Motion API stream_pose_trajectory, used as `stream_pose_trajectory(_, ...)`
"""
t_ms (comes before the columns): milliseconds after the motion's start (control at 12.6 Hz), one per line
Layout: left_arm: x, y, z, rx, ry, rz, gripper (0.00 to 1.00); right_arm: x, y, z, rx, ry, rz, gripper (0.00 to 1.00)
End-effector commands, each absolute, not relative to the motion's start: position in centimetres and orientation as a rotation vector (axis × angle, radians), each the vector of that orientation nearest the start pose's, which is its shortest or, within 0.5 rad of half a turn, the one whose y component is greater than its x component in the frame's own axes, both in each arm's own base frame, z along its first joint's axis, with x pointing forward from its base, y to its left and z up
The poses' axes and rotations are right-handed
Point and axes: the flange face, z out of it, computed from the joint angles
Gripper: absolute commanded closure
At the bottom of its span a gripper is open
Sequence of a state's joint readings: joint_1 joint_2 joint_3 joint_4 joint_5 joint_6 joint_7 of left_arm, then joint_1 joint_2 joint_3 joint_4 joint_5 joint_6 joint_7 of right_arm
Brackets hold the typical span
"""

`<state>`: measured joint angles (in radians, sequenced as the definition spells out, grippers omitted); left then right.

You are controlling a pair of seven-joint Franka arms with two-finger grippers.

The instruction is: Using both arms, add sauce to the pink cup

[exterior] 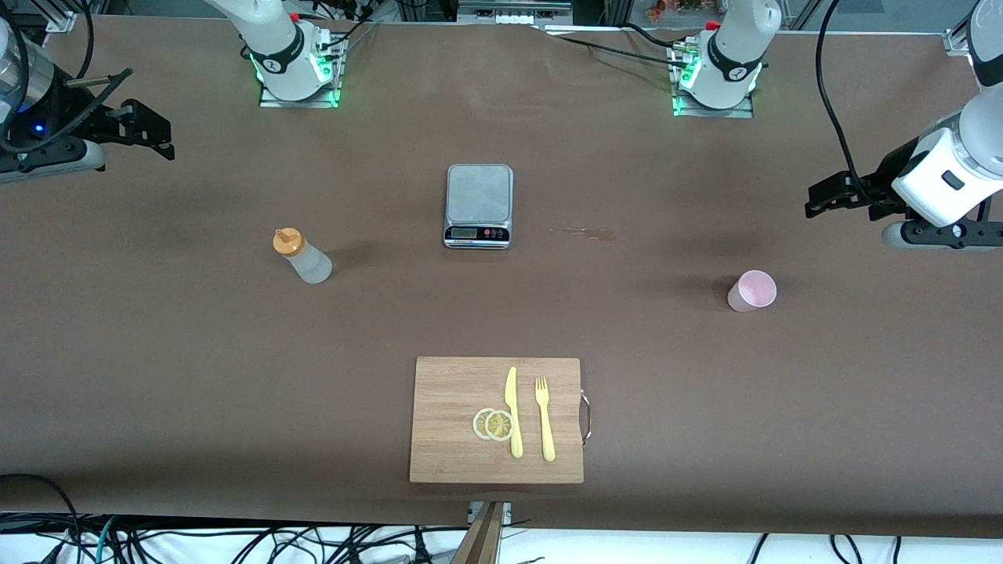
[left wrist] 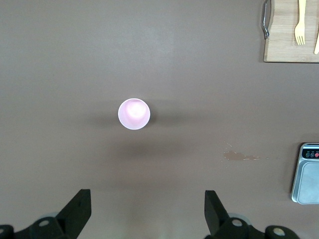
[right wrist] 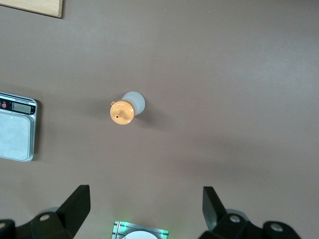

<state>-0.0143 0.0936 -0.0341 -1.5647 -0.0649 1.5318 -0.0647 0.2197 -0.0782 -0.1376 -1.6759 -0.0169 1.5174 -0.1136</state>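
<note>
The sauce bottle (exterior: 302, 256), frosted white with an orange nozzle cap, stands upright toward the right arm's end of the table; it also shows in the right wrist view (right wrist: 127, 109). The pink cup (exterior: 752, 291) stands upright toward the left arm's end, and the left wrist view looks straight down into it (left wrist: 134, 113). My right gripper (exterior: 157, 129) hangs open and empty high over that arm's end of the table, apart from the bottle (right wrist: 144, 196). Just as high, over the other end of the table, my left gripper (exterior: 821, 200) is open and empty, apart from the cup (left wrist: 148, 199).
A kitchen scale (exterior: 479, 205) sits mid-table between the arm bases. A wooden cutting board (exterior: 454, 423) with a yellow knife (exterior: 513, 411), a fork (exterior: 544, 419) and lemon slices (exterior: 494, 424) lies near the front edge. A small stain (exterior: 588, 233) marks the table beside the scale.
</note>
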Motion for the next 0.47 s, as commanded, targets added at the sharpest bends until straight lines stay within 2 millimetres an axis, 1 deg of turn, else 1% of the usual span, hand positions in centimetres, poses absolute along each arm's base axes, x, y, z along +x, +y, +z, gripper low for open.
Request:
stream_pose_trajectory(0, 57.94, -3.45, 57.56, -3.193, -0.032, 0.219, 0.00, 52.02, 3.71, 61.52, -3.122, -0.282, 0.138, 0.00)
stream_pose_trajectory(396, 58.09, -3.45, 57.58, -3.193, -0.032, 0.217, 0.00, 52.03, 3.63, 61.52, -3.122, -0.282, 0.138, 0.00)
